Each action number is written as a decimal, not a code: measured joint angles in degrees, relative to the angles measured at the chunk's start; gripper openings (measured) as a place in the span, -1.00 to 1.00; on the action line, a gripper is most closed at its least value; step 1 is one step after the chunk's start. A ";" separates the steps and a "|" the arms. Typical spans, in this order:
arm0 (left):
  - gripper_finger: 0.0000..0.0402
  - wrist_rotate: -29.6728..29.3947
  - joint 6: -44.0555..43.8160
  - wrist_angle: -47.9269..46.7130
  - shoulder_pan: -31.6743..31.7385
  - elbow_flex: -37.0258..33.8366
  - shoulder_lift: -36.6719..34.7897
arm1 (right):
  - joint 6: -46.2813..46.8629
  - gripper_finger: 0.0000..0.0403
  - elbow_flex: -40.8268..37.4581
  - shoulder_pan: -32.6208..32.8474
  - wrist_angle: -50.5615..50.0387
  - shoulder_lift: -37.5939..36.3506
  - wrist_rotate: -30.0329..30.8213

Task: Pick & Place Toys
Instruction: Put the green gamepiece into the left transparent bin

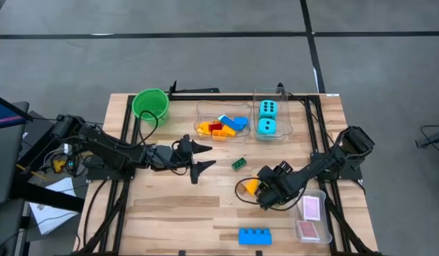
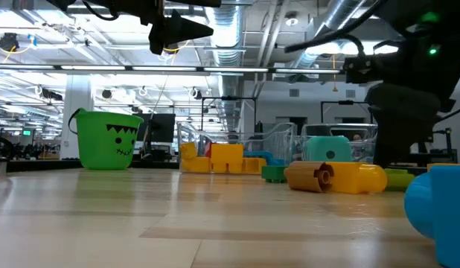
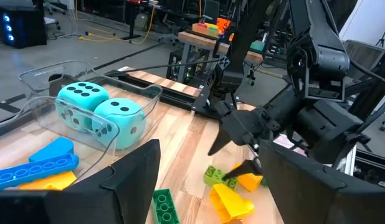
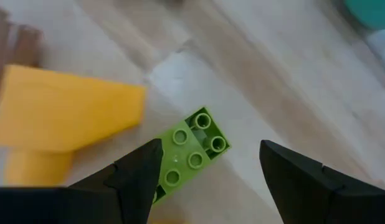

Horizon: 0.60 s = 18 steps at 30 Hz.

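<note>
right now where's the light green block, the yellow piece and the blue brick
light green block (image 4: 194, 154): right wrist view, its studded top
yellow piece (image 4: 68, 112): right wrist view, its flat face
blue brick (image 1: 254, 236): high view, its top middle

glossy plastic blocks (image 1: 224, 126), clear plastic tub (image 1: 202, 112), matt wood table (image 1: 177, 213).

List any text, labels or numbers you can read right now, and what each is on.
No readable words, brands or numerals anywhere.
Cyan dice: black pips only, no digits.
Green bucket: a printed black face, no lettering.
Pink-and-white cards: pattern too small to read.
</note>
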 joint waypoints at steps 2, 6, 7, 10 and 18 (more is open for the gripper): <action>0.35 0.00 0.00 -0.01 0.00 0.00 0.00 | 0.02 0.30 -0.35 -0.55 -0.16 0.00 0.49; 0.35 0.00 0.07 -0.01 0.00 0.00 0.00 | 0.26 0.30 -1.20 -1.24 -0.11 -0.02 2.60; 0.35 0.00 0.07 -0.01 0.00 0.00 0.00 | 0.64 0.30 -1.26 -1.21 -0.18 -0.01 3.23; 0.35 0.00 0.09 -0.01 0.00 0.00 0.00 | 2.30 0.30 -1.30 -0.90 0.27 -0.21 6.21; 0.35 0.00 0.07 -0.03 0.00 0.00 0.00 | 6.08 0.30 -1.26 -0.46 0.35 -0.55 8.99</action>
